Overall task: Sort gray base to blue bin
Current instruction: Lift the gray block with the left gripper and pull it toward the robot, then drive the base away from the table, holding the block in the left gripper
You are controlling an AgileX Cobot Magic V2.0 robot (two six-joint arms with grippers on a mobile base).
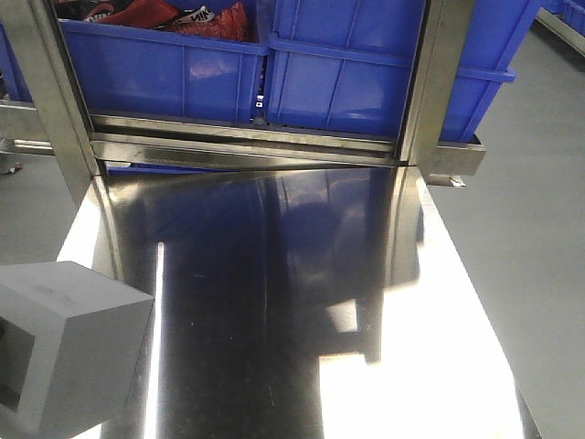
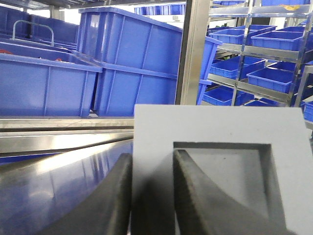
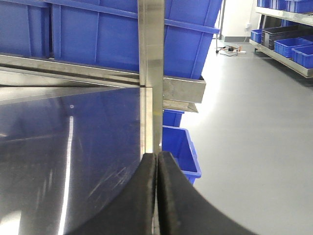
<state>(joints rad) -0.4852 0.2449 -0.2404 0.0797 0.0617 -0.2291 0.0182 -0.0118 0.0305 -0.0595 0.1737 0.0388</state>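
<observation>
Matte gray base [image 2: 220,125], square recess, pinched by left jaws, right jaws pressed together

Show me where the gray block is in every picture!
Front view: the gray base is in the bottom left corner.
Left wrist view: it fills the lower right, close up, with one wall pinched by the left gripper.
Right wrist view: it is not in this picture.
Shared landmark: the upright steel post in front of the blue bins shows in all three views.
</observation>
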